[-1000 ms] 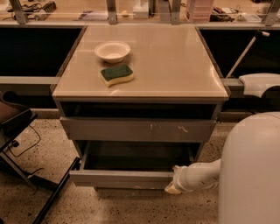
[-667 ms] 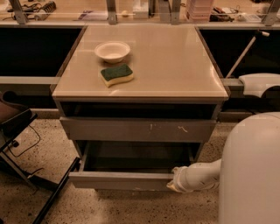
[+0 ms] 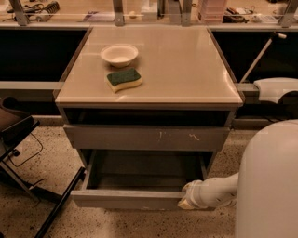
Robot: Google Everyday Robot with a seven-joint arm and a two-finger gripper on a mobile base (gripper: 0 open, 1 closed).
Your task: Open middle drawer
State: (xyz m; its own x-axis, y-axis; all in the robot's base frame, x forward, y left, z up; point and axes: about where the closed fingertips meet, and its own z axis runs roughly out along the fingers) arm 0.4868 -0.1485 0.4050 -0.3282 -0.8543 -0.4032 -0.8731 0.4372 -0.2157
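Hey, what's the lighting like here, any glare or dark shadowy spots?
Camera view: dim, warm light; a soft sheen on the tabletop; the gap under it and the inside of the open middle drawer are in deep shadow; the claw, at the drawer front's right end, is well lit.

You're in a lab-like workroom: cluttered benches [image 3: 139,11] behind, speckled floor [image 3: 42,218], a grey cabinet [image 3: 116,138] whose tabletop [image 3: 186,60] carries a bowl [image 3: 119,54] and sponge [image 3: 124,79]. Your tool [image 3: 188,199] sits at the front of the middle drawer [image 3: 125,199].
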